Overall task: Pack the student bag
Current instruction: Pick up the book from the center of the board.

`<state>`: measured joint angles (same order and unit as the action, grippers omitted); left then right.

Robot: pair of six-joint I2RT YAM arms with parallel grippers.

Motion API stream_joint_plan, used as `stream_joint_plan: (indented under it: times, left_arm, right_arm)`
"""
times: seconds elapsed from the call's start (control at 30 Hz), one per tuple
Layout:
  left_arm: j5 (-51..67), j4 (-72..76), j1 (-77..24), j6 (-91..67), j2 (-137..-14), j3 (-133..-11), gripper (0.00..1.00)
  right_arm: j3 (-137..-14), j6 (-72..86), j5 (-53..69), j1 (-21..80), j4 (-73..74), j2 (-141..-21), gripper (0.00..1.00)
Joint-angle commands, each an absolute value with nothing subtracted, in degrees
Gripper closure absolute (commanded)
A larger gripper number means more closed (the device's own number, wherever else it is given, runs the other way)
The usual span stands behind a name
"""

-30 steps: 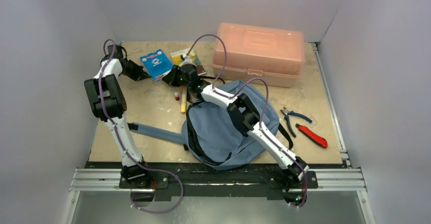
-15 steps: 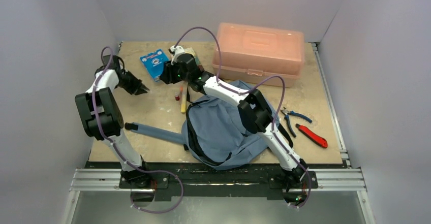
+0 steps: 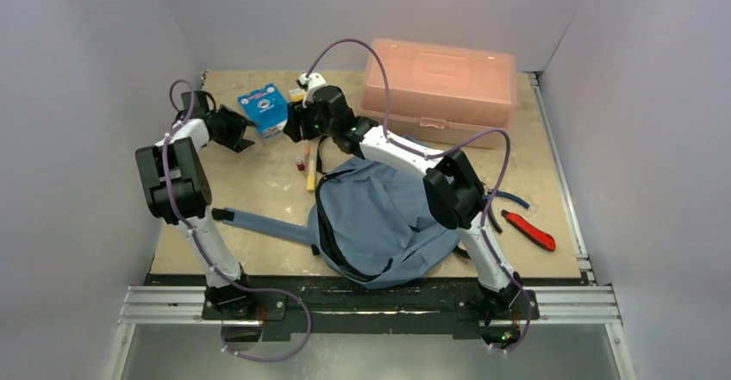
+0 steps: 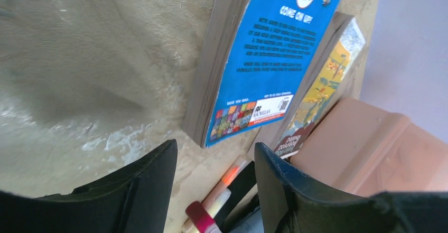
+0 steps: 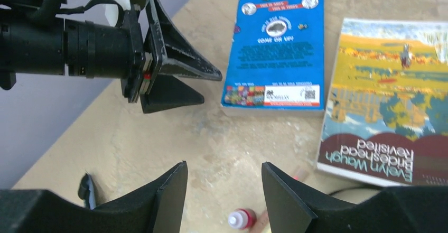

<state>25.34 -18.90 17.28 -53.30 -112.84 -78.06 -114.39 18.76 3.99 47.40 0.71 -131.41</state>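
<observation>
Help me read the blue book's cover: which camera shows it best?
Right wrist: the whole blue book lies in frame, unobstructed. The left wrist view cuts off its far end, and the top view shows it tiny.

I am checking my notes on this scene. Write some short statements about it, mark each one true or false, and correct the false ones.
1. The blue book lies flat on the table. True.
2. The pink box has its lid open. False: the pink box is shut.
3. The left gripper and the right gripper are both open and empty. True.
4. The red cutter is inside the student bag. False: the red cutter lies on the table, right of the student bag.
5. The yellow-covered book lies on top of the blue book. False: it lies beside it.
</observation>
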Motion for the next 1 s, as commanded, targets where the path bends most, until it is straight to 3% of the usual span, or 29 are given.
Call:
stream_joint_plan:
  times: [0.0, 0.13, 0.37, 0.7, 0.77, 0.9, 0.97]
  left_arm:
    - [24.8, -13.7, 14.9, -58.8, -116.0, -80.7, 0.45]
    - [25.6, -9.7, 14.2, -59.2, -118.1, -81.2, 0.47]
    - [28.4, -3.2, 14.2, -61.3, -117.2, -79.0, 0.61]
    - [30.2, 0.1, 13.4, -60.9, -117.1, -81.6, 0.67]
    - [30.3, -1.9, 13.0, -60.1, -117.5, -82.2, 0.73]
    - [29.3, -5.4, 12.7, -57.9, -116.6, -82.5, 0.97]
    - [28.8, -8.5, 12.8, -56.1, -115.6, -82.8, 1.0]
  right_arm:
    - [-110.5, 18.0, 3.5, 46.8, -2.5, -126.1, 0.42]
    - [-107.5, 18.6, 3.5, 46.2, -4.0, -124.3, 0.42]
    - [-105.4, 19.2, 4.1, 46.0, -5.3, -123.5, 0.42]
    - [-105.2, 19.9, 5.3, 45.9, -5.8, -124.2, 0.43]
    - [-105.1, 19.9, 5.3, 45.9, -5.7, -124.2, 0.43]
    - [-104.5, 19.7, 5.2, 45.9, -5.9, -123.9, 0.43]
    - [-104.4, 19.6, 5.3, 45.9, -5.7, -124.2, 0.44]
